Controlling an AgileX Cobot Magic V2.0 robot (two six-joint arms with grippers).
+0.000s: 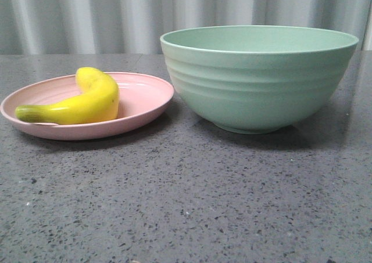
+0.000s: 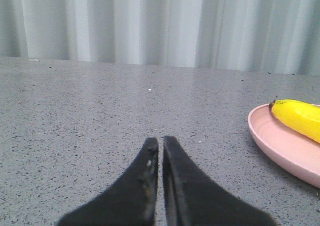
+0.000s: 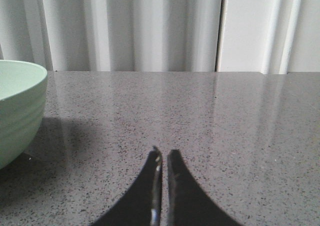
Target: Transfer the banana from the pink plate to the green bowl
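The yellow banana (image 1: pixel 81 100) lies curved on the pink plate (image 1: pixel 145 97) at the left of the table in the front view. To the right of the plate stands the tall green bowl (image 1: pixel 258 77), its inside partly hidden from here. Neither gripper appears in the front view. In the left wrist view my left gripper (image 2: pixel 161 141) is shut with nothing in it, low over bare table, with the pink plate (image 2: pixel 280 141) and banana (image 2: pixel 300 117) off to one side. My right gripper (image 3: pixel 164 153) is shut and empty too, with the green bowl (image 3: pixel 17 109) off to one side.
The table is a dark grey speckled stone top (image 1: pixel 186 205). A pale pleated curtain (image 1: pixel 116 16) hangs behind its far edge.
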